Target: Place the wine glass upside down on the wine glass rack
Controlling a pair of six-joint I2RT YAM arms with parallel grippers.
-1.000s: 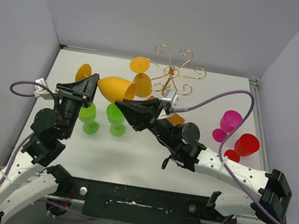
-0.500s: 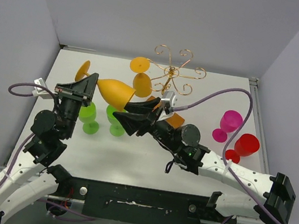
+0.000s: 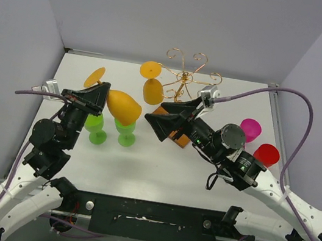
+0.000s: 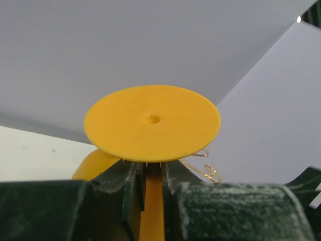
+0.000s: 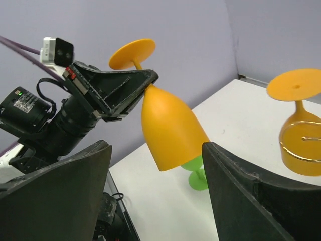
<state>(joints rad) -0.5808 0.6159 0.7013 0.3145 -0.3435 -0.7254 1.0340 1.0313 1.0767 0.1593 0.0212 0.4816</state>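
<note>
The left gripper (image 3: 100,90) is clamping the stem of an orange wine glass (image 3: 123,107) just under its round foot. It is holding the glass in the air to the left of the wine glass rack (image 3: 185,78). The glass is tilting, with its foot up and away from the rack and its bowl slanting down toward it, apart from the wire. The left wrist view is showing the foot sitting right above the two closed fingers (image 4: 125,183).

A second orange glass (image 3: 152,91) is hanging upside down, foot on top, at the rack's left arms. That makes two orange glasses.

Two green glasses (image 3: 95,128) (image 3: 125,130) are standing on the table (image 3: 158,176), in front of the rack and to its left, below the held bowl. One pink glass (image 3: 249,129) and one red glass (image 3: 265,155) are standing to the rack's right.

The right gripper (image 3: 158,116) is hovering in front of the rack, partly covering its brown base. Its jaws are spread wide and gripping nothing.
</note>
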